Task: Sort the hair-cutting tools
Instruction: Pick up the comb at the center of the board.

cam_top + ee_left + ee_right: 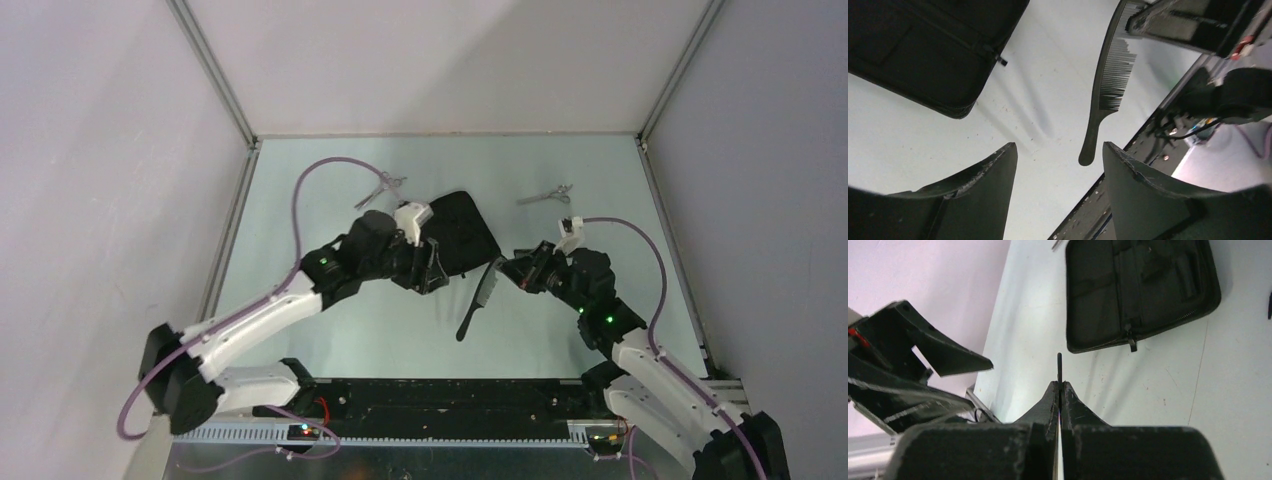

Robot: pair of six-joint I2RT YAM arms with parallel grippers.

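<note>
My right gripper [1060, 387] is pinched fully together on the toothed end of the handled comb [1110, 75], which shows edge-on as a thin black blade inside the grip. My left gripper [1059, 147] stands wide apart and holds nothing. It hangs over the desk [400, 335], with the comb's handle tip just off at its 5 o'clock.

In the overhead view the comb runs from my right gripper toward 7 o'clock and sits at 5 o'clock of the zip case [462, 230]. Whether it is clear of the desk I cannot tell. I judge it light, thin, a little springy and made of slick plastic. A pinch across the teeth may let it swivel, so the solid spine or the handle would be the surer hold.

The far-left scissors [383, 186] lie at 10 o'clock of the case and the far-right scissors [547, 194] at 2 o'clock. Both look like stiff, heavier metal lying flat. I would take them across the pivot rather than by the rings.
</note>
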